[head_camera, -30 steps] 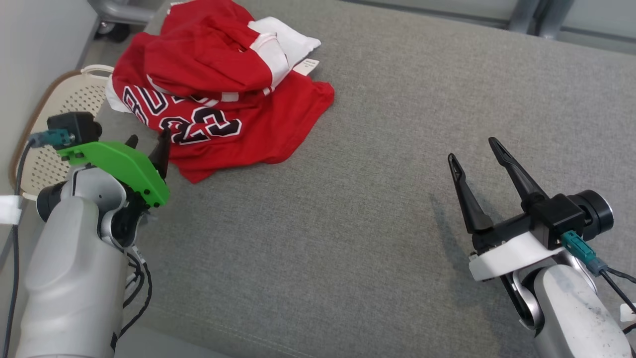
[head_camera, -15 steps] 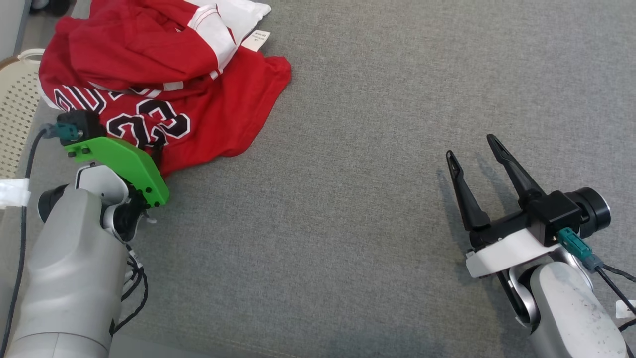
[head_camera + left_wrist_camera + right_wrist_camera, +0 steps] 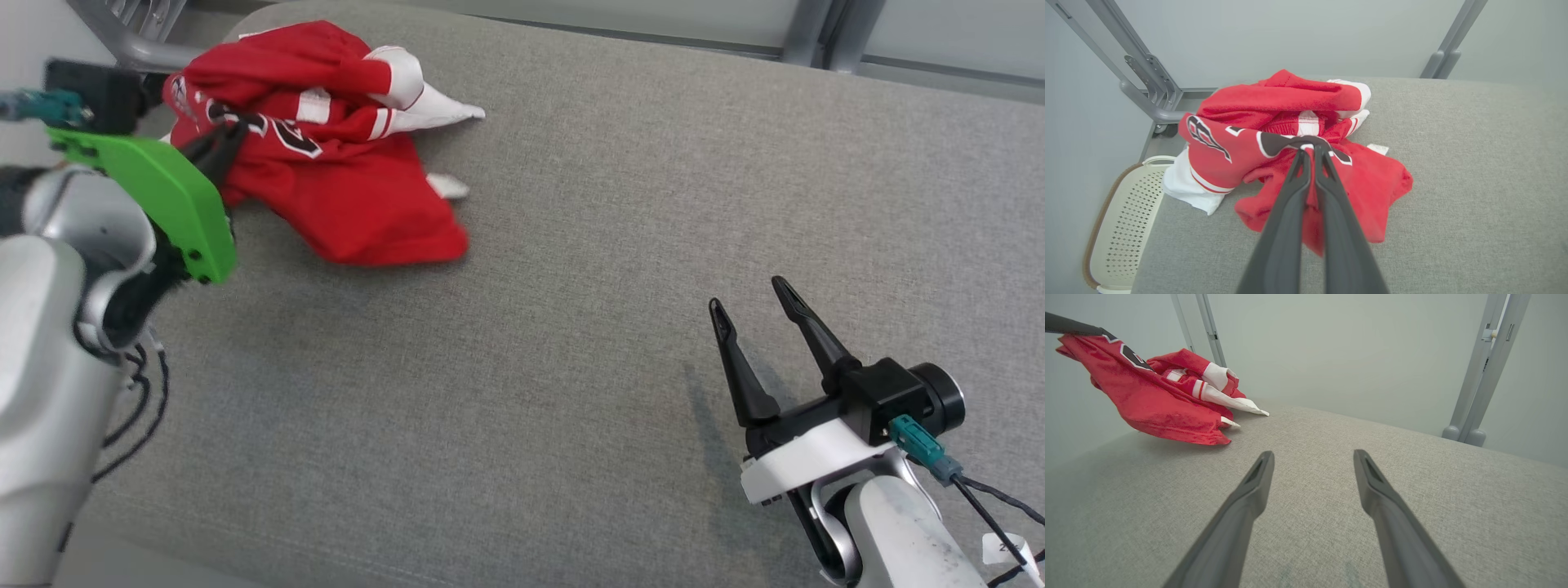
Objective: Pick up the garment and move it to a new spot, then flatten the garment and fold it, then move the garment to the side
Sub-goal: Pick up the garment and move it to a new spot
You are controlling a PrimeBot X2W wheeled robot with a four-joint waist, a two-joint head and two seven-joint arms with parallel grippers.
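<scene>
The garment (image 3: 343, 188) is a red jersey with white trim and black-and-white lettering, bunched at the far left of the grey padded surface (image 3: 571, 327). My left gripper (image 3: 229, 135) is shut on a fold of its printed part and holds that part raised, while the rest trails on the surface. In the left wrist view the fingers (image 3: 1294, 192) meet at the cloth, with the garment (image 3: 1372, 183) hanging round them. My right gripper (image 3: 747, 294) stands open above the near right of the surface, well away from the garment (image 3: 1155, 400). Nothing lies between its fingers (image 3: 1249, 494).
A cream perforated basket (image 3: 1122, 228) stands on the floor beside the surface's left edge. Grey metal frame legs rise behind the far left corner (image 3: 1143, 94) and the far right (image 3: 1486, 375). Bare grey surface spans the middle and right.
My left gripper has shut on the garment and lifted its printed part, bunching the cloth. The head camera has shifted. The right gripper has stayed open.
</scene>
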